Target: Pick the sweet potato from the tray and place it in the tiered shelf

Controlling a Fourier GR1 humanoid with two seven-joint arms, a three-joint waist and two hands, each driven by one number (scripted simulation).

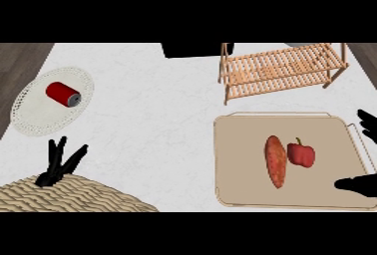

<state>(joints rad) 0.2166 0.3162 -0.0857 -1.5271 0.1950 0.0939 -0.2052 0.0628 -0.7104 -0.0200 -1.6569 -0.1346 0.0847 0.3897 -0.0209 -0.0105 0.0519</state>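
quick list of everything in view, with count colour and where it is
sweet potato: one, orange-brown, on the tray, left of the pepper
red pepper: one, red, on the tray
tray: one, beige, right side of the counter
tiered shelf: one, light wood, behind the tray
red can: one, lying on the doily
doily: one, white, far left
woven mat: one, tan, lower left
counter: one, white
left robot hand: black, open, lower left
right robot hand: black, open, at the tray's right edge

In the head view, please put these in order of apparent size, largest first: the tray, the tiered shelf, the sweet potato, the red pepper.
1. Tray
2. Tiered shelf
3. Sweet potato
4. Red pepper

The shelf stands higher, farther from the camera, so its rank is less sure.
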